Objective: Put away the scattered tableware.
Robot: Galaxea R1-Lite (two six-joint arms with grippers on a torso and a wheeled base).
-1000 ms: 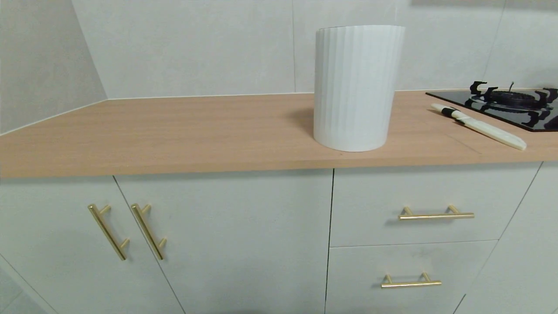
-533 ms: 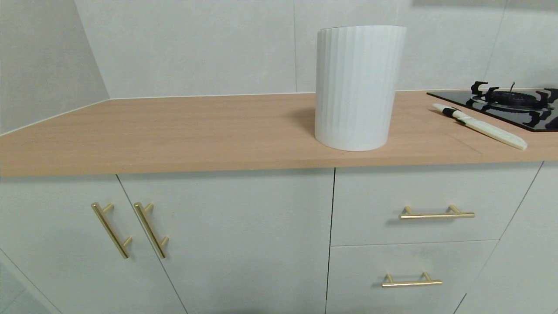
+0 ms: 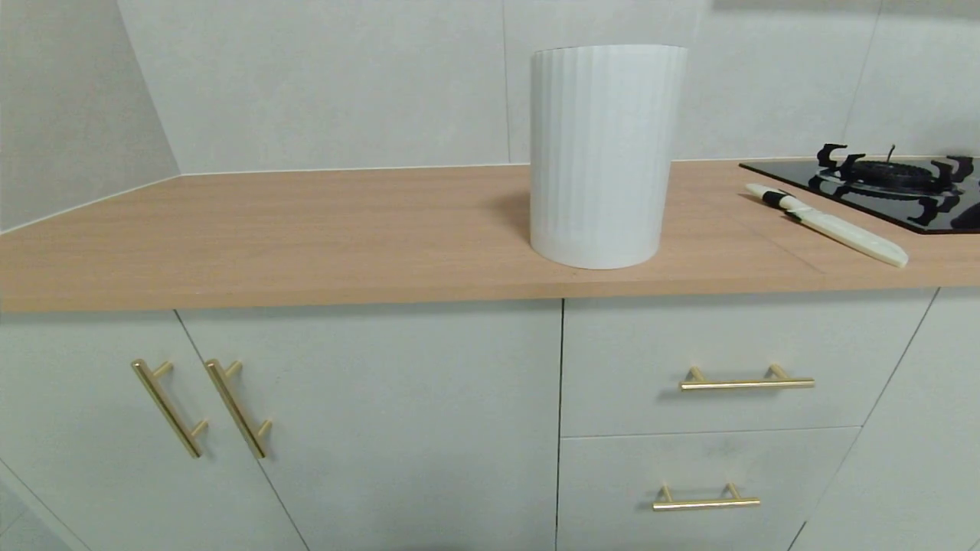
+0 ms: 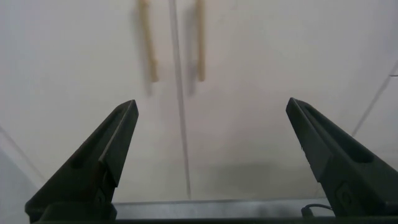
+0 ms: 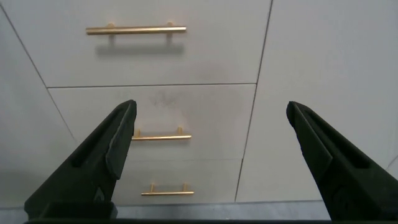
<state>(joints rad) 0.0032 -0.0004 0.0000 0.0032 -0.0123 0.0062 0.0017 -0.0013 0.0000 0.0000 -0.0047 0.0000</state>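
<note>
A: Surface?
B: One wooden countertop (image 3: 306, 229) against a pale tiled wall, white cabinet fronts below.

A: Task items, counted?
B: One cream-coloured knife (image 3: 831, 226) with a black band, lying flat on the countertop at the robot's right. It is just beside the left edge of the hob (image 3: 796, 172) and well apart from the holder. One white ribbed holder (image 3: 601, 153), a tall cylinder standing upright near the countertop's front edge. Its contents cannot be seen.

A: Fixtures?
B: One black glass hob carrying one black pan support (image 3: 892, 170). Two upright brass door handles (image 3: 170, 409), side by side on the left cabinet doors. Two horizontal brass drawer handles (image 3: 746, 383) in the head view, one above the other. The right wrist view counts three such bars in a stack.

A: Pincers?
B: Left gripper (image 4: 211, 107): two dark fingers spread wide, nothing between them, facing the pair of door handles. Right gripper (image 5: 210, 107): likewise spread wide and holding nothing, facing the drawer fronts. Both are below countertop level, clear of knife and holder.
</note>
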